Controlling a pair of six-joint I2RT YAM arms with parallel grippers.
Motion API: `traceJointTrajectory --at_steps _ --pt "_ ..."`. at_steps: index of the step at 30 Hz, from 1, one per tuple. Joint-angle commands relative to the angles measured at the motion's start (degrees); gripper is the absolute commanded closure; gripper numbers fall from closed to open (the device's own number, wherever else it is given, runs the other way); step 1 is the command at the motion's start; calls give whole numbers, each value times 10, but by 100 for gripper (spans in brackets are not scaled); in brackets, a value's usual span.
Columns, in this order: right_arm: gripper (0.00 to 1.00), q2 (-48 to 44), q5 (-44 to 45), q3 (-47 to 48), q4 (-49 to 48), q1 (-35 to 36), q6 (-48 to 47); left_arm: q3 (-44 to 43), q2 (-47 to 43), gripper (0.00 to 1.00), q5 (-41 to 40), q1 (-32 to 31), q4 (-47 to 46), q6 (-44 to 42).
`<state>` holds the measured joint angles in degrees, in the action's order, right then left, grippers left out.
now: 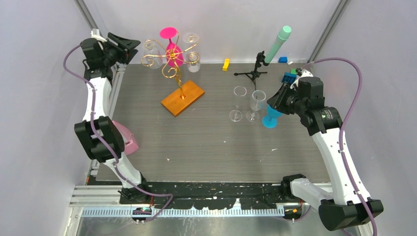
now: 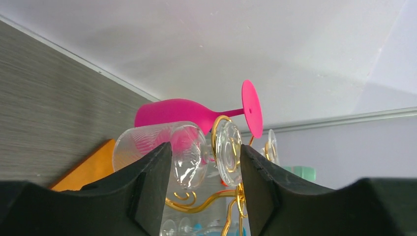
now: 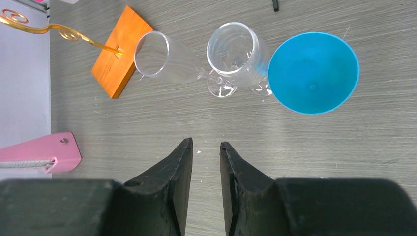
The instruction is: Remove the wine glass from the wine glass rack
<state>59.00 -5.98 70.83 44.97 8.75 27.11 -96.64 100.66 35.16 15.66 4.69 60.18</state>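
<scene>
Gold-wire wine glass rack [image 1: 183,97] near bench far edge, left half | clear wine glass [image 2: 162,150] hangs on it, not off yet | left tool [image 2: 204,147] jaws apart, short of its stem, no clamp seen | right tool [image 3: 205,143] slightly apart, empty, near right edge | to do: clamp, unhook, lift off

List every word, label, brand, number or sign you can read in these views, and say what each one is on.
No text can be read in any view.
The wine glass rack, its orange base, the pink glass and the blue glass carry no print.
The small lit board on the near rail is too small to tell whether it bears any characters.
</scene>
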Motion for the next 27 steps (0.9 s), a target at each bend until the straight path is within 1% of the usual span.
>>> traceJointTrajectory --at_steps 1,5,7,10,13,15,20,25,27 --pt "67 -16 -18 -6 -26 -3 7 -4 7 44 64 -1 -108 69" --pt "67 -20 -18 -9 -27 -3 10 7 8 42 73 -6 -124 80" --pt "67 -22 -21 -10 -26 -3 13 2 15 44 79 -10 -127 86" --pt "67 -30 -27 -16 -26 -3 17 -15 35 54 97 -12 -137 108" --pt "67 -38 -28 -21 -29 -3 22 -12 48 66 103 -12 -165 139" --pt "67 -41 -27 -23 -28 -3 23 -9 51 70 107 -12 -179 151" --pt "67 -47 -24 -24 -26 -3 23 -2 48 70 112 -12 -180 158" --pt "67 -47 -24 -24 -27 -3 26 5 46 76 114 -12 -180 158" --pt "67 -48 -24 -24 -26 -3 26 4 47 75 119 -12 -180 161"
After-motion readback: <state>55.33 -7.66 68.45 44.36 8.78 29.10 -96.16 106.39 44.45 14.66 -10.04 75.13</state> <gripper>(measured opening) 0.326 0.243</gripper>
